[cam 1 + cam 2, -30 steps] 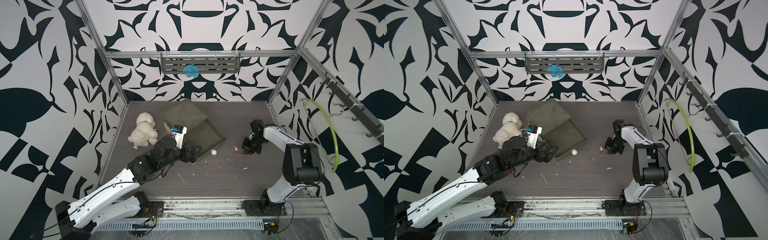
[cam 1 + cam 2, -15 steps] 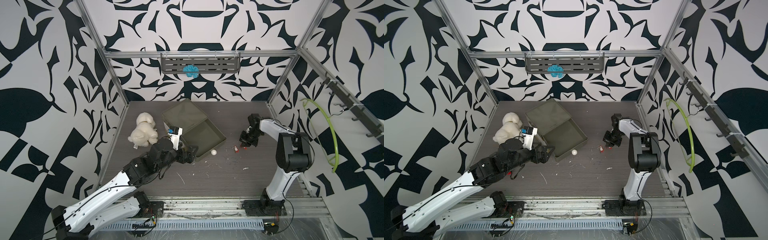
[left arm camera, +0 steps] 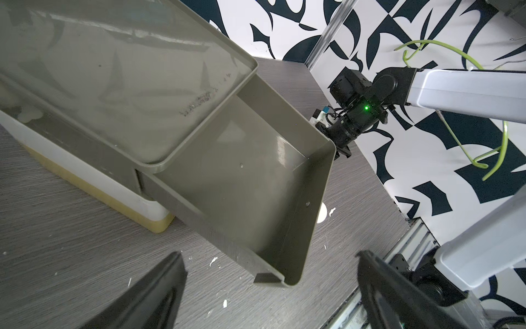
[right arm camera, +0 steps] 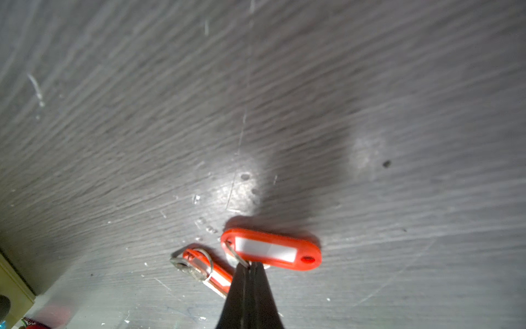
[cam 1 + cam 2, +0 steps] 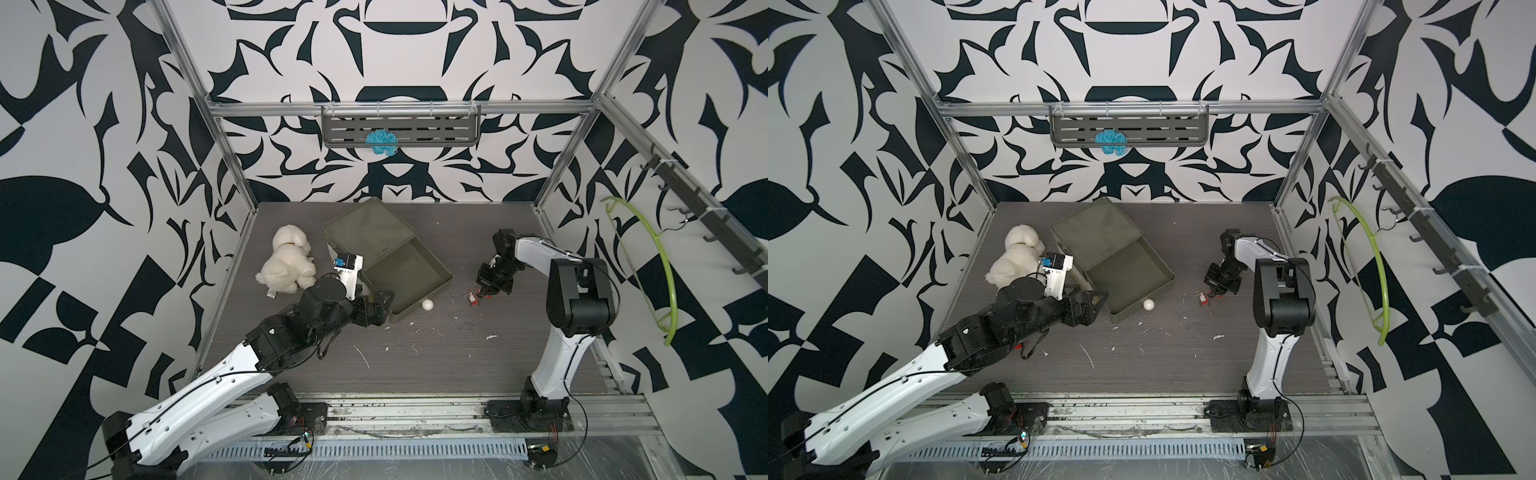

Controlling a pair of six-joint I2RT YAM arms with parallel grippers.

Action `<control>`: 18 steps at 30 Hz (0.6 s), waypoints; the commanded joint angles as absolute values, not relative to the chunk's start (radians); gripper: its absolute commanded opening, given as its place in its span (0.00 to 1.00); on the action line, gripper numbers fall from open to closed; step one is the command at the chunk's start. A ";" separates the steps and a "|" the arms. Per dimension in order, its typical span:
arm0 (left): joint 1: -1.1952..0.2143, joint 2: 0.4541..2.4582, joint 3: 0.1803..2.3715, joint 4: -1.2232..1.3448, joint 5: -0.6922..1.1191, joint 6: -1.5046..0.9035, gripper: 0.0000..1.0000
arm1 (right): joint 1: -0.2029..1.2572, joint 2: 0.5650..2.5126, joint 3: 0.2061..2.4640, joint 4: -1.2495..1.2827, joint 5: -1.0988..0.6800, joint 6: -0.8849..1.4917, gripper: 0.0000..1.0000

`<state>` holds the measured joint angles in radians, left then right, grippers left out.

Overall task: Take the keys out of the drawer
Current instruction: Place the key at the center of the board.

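the right hand [image 4: 250,266] is clenched, its dark fingertips pressed together and pointing down at the grey wood-grain worktop [image 4: 142,114]. right at those tips lie the keys [image 4: 271,253], small metal keys on wire rings with oblong red plastic tags. one tag with a white label has its ring touching the tips, and it cannot be told whether that ring is pinched or only touched. a second red-tagged key lies flat on the worktop just beside the tips.

in both top views the right hand [image 5: 484,291] [image 5: 1214,291] sits low over the worktop with the keys [image 5: 471,298] [image 5: 1202,298] at its tip. they are outside the olive-green plastic drawer [image 5: 415,270], which is pulled out and lies off to the left of them. a small white ball [image 5: 427,304] rests against the drawer's front wall.

the left hand [image 3: 270,256] [image 5: 380,311] is released, its fingers [image 3: 159,284] spread wide, and the drawer's front corner [image 3: 318,199] is just ahead of them. beyond its wrist lies a cream plush dog [image 5: 286,266], well apart from the keys.
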<state>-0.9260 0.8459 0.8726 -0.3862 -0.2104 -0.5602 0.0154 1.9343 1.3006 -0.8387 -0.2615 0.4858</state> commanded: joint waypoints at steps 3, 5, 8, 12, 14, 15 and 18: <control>-0.930 0.854 0.862 -0.385 -0.231 -0.551 0.99 | 0.012 1.924 1.328 -0.849 -0.275 0.470 0.07; -0.929 0.860 0.863 -0.384 -0.231 -0.551 0.99 | 0.012 1.924 1.325 -0.847 -0.277 0.469 0.10; -0.928 0.867 0.865 -0.381 -0.230 -0.549 0.99 | 0.013 1.922 1.321 -0.846 -0.278 0.469 0.16; -0.929 0.873 0.867 -0.380 -0.233 -0.543 0.99 | 0.012 1.916 1.319 -0.847 -0.285 0.470 0.30; -0.928 0.874 0.867 -0.379 -0.237 -0.542 0.99 | 0.012 1.909 1.321 -0.849 -0.290 0.471 0.36; -0.928 0.876 0.867 -0.377 -0.240 -0.540 0.99 | 0.012 1.903 1.322 -0.851 -0.290 0.471 0.37; -0.928 0.884 0.874 -0.374 -0.255 -0.532 0.99 | 0.012 1.880 1.330 -0.861 -0.293 0.473 0.39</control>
<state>-0.9260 0.8772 0.8726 -0.3859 -0.2310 -0.5514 0.0151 1.9335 1.3014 -0.8368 -0.2852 0.4702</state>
